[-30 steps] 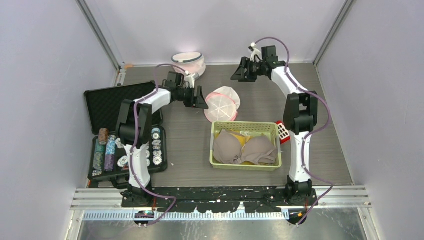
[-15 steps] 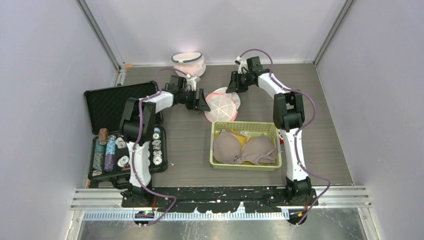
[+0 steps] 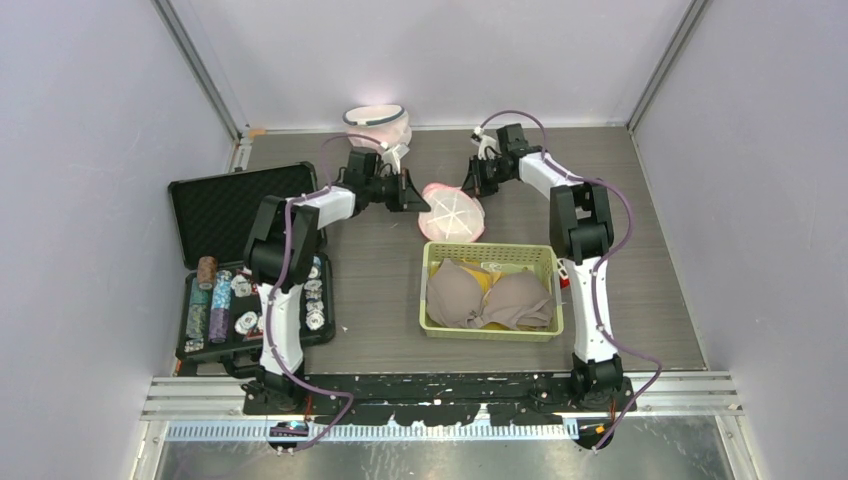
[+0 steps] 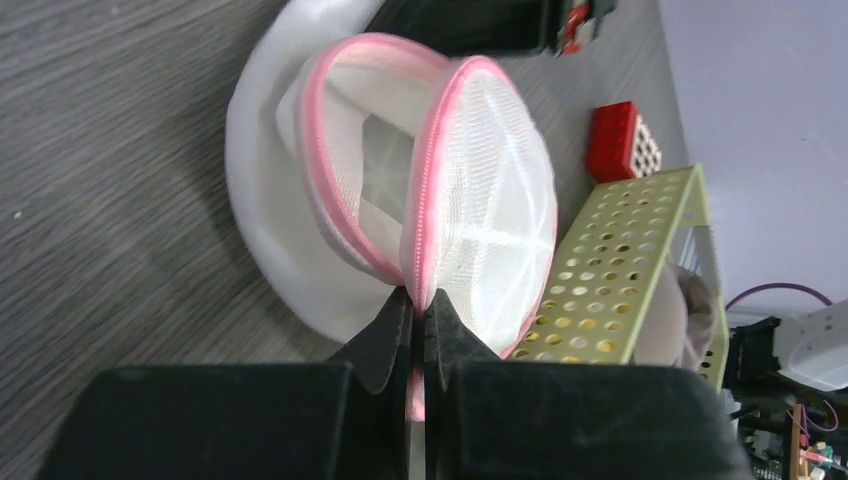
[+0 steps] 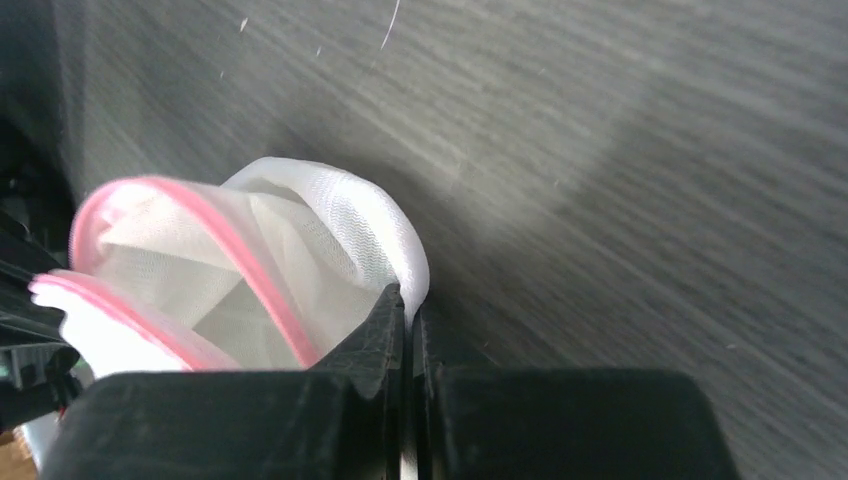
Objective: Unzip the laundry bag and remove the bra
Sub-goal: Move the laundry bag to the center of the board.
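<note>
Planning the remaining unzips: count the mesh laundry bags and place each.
2. The pink-trimmed laundry bag lies mid-table, pinched between the left gripper and right gripper. A dark-rimmed bag sits by the back wall. The green basket could hide more.

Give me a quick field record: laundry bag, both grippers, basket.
laundry bag: on the table just beyond the basket, pink-trimmed halves gaping apart
left gripper: shut on the bag's pink rim
right gripper: shut on the bag's white mesh
bag contents: cannot tell
basket: holds beige bras
</note>
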